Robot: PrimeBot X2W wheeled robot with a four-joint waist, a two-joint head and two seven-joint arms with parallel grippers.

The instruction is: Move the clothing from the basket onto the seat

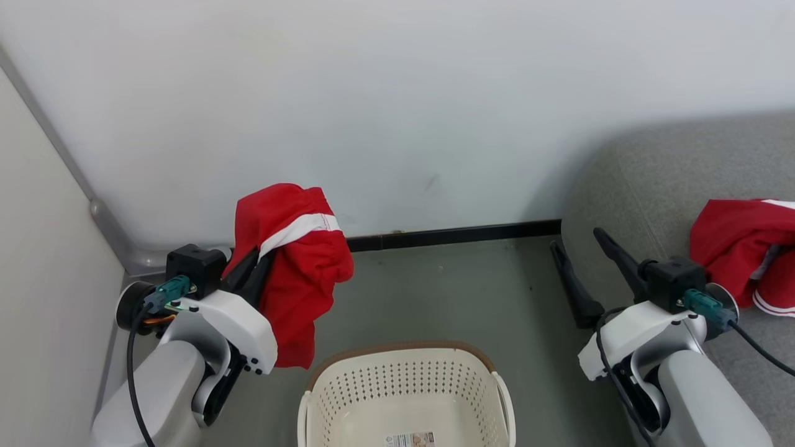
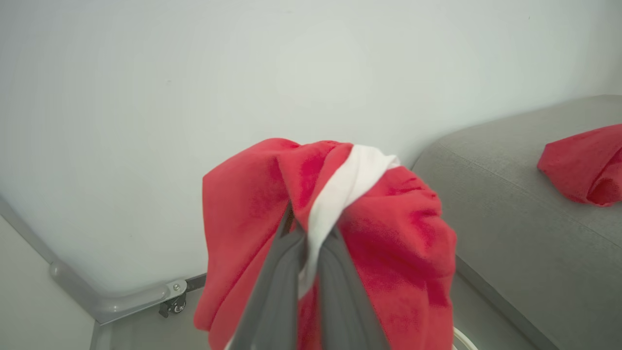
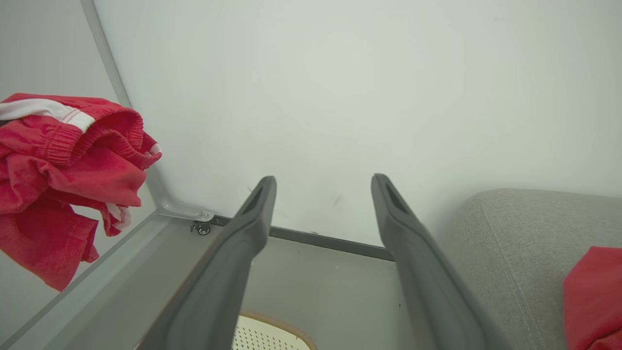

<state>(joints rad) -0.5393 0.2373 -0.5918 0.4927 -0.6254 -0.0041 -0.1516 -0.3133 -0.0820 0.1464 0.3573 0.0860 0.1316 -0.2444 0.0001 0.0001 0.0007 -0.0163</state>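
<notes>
My left gripper [image 1: 253, 264] is shut on a red garment with a white stripe [image 1: 295, 264], which hangs in the air left of and above the basket [image 1: 404, 372]. In the left wrist view the fabric [image 2: 388, 243] drapes over both fingers [image 2: 282, 282]. The cream basket with its brown rim stands on the floor at bottom centre, and its visible part holds no clothing. A second red garment [image 1: 742, 251] lies on the grey sofa [image 1: 652, 180] at the right. My right gripper [image 1: 577, 248] is open with nothing between its fingers, beside the sofa's left edge.
A white wall [image 1: 397, 112] with a dark baseboard [image 1: 453, 234] stands close behind. A pale panel with a grey corner trim [image 1: 112, 230] closes the left side. Grey-green floor [image 1: 435, 292] lies between the basket and the wall.
</notes>
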